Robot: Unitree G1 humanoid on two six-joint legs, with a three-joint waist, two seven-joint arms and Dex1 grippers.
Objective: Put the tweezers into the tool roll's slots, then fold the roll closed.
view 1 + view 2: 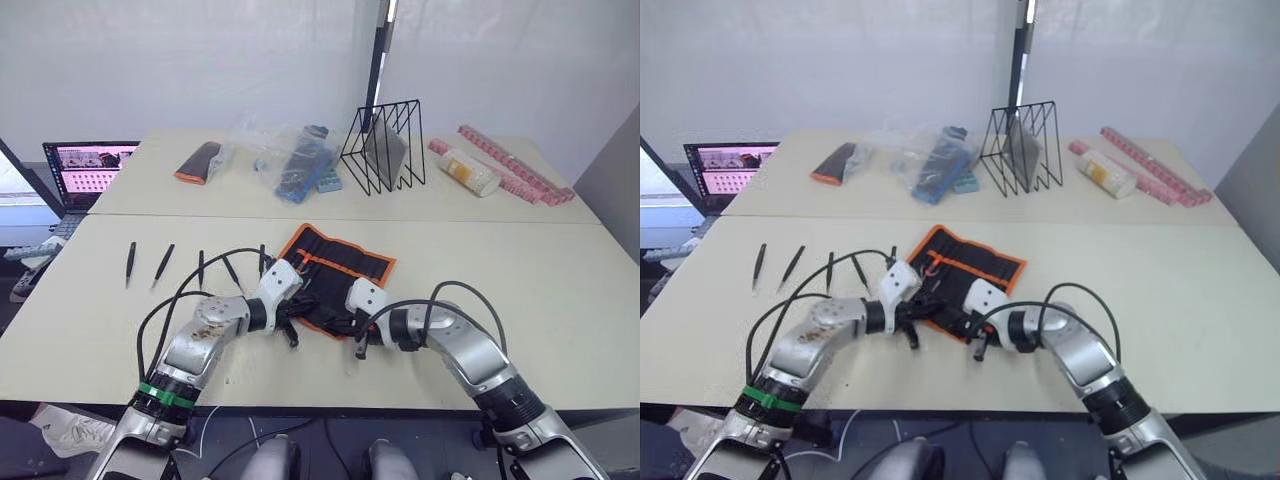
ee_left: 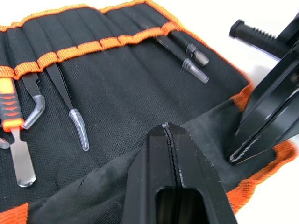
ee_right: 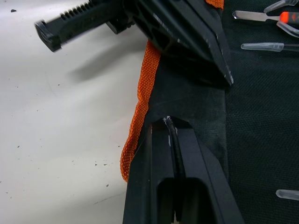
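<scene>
Both end effectors, left (image 1: 289, 322) and right (image 1: 352, 325), pinched shut on the tool roll (image 1: 335, 268) near flap, to fold; five tweezers (image 1: 165, 263) lay unslotted left of them on the counter (image 1: 560, 300).

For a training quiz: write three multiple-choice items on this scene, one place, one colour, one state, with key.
1. The loose slim black pointed tweezers lie: A in the wire rack; B on the beige table, left of the roll; C on the laptop.
2. The black fabric tool roll has binding coloured: A orange; B blue; C green.
3. The left pincer and right pincer are: A open; B holding tweezers; C shut on the roll's near edge.
Key: B, they lie in a row on the tabletop; A, orange trim edges it; C, closed fingers pinch its fabric.
</scene>
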